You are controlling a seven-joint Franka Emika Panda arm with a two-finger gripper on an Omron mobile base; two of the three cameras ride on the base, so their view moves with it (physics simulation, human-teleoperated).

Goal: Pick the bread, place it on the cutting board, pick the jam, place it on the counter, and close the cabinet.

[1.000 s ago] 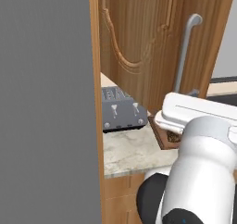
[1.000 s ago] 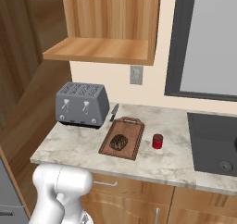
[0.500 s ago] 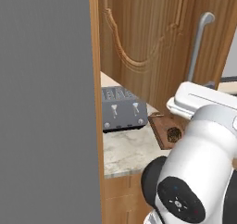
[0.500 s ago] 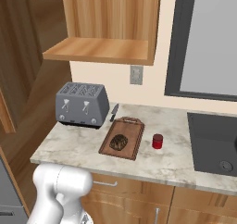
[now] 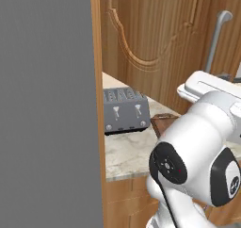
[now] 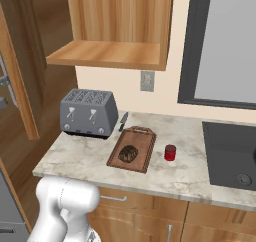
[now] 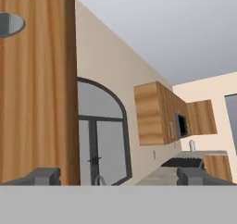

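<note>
While my jaws stand fully apart and grip nothing, the gripper (image 7: 118, 176) faces the edge of the open cabinet (image 7: 37, 89) door, its left fingertip (image 7: 44, 176) low against the wood, though I cannot tell if it touches. On the tabletop (image 6: 80, 158), from left to right, sit a grey toaster (image 6: 89, 113), a knife (image 6: 123, 121), the cutting board (image 6: 142, 143) with the bread (image 6: 128, 153) on it, and the jam (image 6: 170, 152) just beside the board.
</note>
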